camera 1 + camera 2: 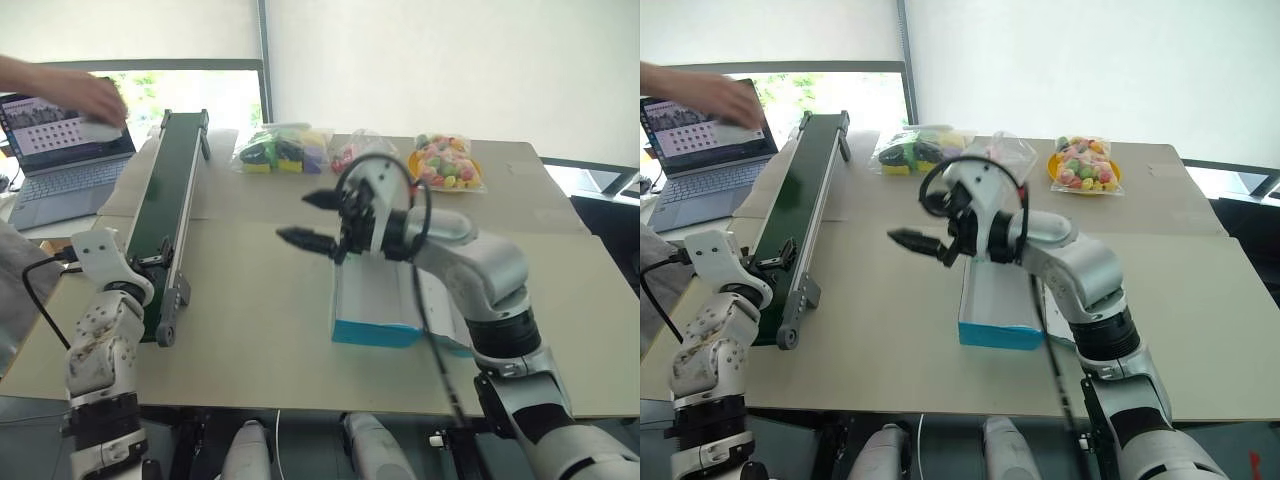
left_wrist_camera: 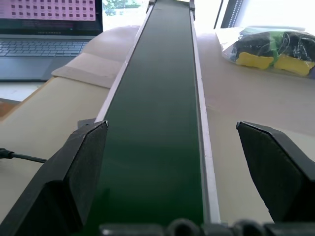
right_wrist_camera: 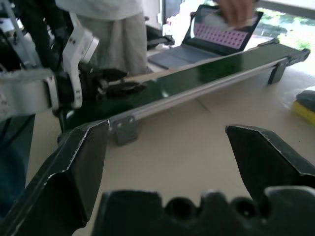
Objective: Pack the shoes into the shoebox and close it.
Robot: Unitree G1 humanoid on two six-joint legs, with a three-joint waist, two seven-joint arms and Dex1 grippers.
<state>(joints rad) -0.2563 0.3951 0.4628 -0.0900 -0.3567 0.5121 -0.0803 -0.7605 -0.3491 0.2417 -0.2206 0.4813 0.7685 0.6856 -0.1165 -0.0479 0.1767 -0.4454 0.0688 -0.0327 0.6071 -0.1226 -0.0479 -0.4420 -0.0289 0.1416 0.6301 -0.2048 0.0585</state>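
Note:
The turquoise-blue shoebox [image 1: 372,334] lies on the table's near middle, its top showing white; my right forearm crosses above it and hides much of it. A light grey shoe is in a person's hand over the laptop. My right gripper [image 1: 310,220] hangs above the table just left of the box, pointing left toward the conveyor, open with nothing between its fingers [image 3: 78,162]. My left gripper [image 2: 172,128] is open at the near end of the green conveyor belt, one finger on each side of the belt, gripping nothing.
A long green conveyor [image 1: 168,195] runs from near left to far left. A laptop [image 1: 60,150] stands beyond it, with a person's hand [image 1: 95,98] over it. Clear bags of colourful items [image 1: 285,150] [image 1: 445,162] lie along the table's far edge.

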